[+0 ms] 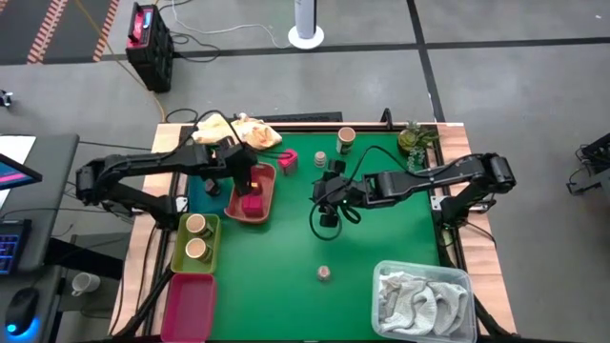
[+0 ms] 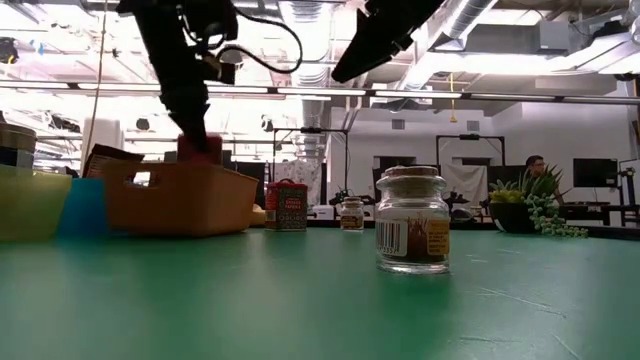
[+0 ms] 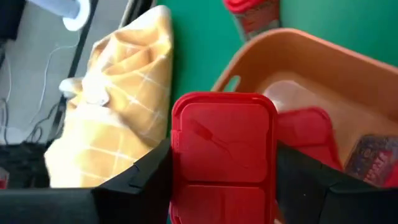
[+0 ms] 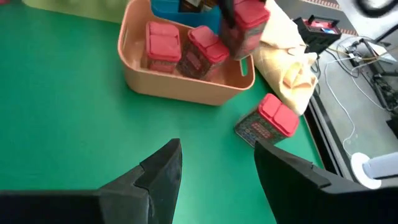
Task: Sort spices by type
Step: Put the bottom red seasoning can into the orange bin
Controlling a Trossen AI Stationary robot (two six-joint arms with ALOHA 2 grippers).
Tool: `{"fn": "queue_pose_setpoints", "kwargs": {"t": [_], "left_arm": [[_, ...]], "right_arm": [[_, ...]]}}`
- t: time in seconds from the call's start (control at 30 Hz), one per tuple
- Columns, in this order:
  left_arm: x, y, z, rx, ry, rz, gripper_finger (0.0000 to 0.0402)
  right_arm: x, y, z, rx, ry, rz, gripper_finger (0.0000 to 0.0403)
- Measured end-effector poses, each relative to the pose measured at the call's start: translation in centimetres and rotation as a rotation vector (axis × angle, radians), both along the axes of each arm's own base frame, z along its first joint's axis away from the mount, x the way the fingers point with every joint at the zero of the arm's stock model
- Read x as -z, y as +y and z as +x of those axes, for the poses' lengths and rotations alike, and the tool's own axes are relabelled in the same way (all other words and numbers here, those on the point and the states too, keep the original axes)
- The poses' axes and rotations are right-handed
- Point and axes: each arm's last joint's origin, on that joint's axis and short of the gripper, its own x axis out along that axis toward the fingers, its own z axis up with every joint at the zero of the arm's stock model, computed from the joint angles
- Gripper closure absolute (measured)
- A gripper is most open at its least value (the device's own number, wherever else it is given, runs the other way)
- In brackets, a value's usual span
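The left pincer (image 1: 250,177) is pinching a red-lidded spice box (image 3: 225,152) and holds it just over the salmon tray (image 4: 140,78); two more red-lidded boxes (image 4: 163,42) already sit inside that tray, so this looks like the step of putting the red ones together; next, I think the pincer should go lower, let the box go in a free spot by the others, then lift away.

The held box hangs upright with its lid on top; its long side runs up and down; one box in the tray leans over a bit.

The right pincer (image 4: 217,165) is about half open and holds nothing; it waits above the middle of the green tabletop (image 1: 381,238).

More things still wait; a red-lidded box (image 4: 268,123) stands upright on the tabletop beside the tray, near the yellow cloth (image 1: 238,129); a little glass jar (image 2: 412,220) stands upright far from the trays; two tan cups (image 1: 196,236) stand in the lime tray (image 1: 179,257).
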Motion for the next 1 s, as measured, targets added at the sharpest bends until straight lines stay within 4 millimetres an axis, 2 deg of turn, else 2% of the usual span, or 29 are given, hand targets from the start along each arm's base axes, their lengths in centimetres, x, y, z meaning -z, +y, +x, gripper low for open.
{"fn": "queue_pose_setpoints", "kwargs": {"t": [0.17, 0.27, 0.7, 1.0], "left_arm": [[1.4, -0.6, -0.1, 0.044, 0.015, -0.064, 0.0180], [1.3, -1.0, 0.3, 0.078, -0.038, -0.101, 0.0184], [1.5, -2.0, 0.7, 0.300, -0.054, -0.262, 0.0182], [1.5, -1.9, 0.7, 0.317, -0.043, -0.245, 0.0181]], "right_arm": [[0.0, 0.0, 0.0, 0.005, -0.003, 0.005, 0.0168], [-0.1, 0.0, 0.1, 0.003, -0.010, 0.004, 0.0168], [-0.1, 0.2, 0.1, -0.004, -0.018, 0.004, 0.0168], [-0.2, 0.4, 0.1, -0.012, -0.022, 0.002, 0.0168]]}}
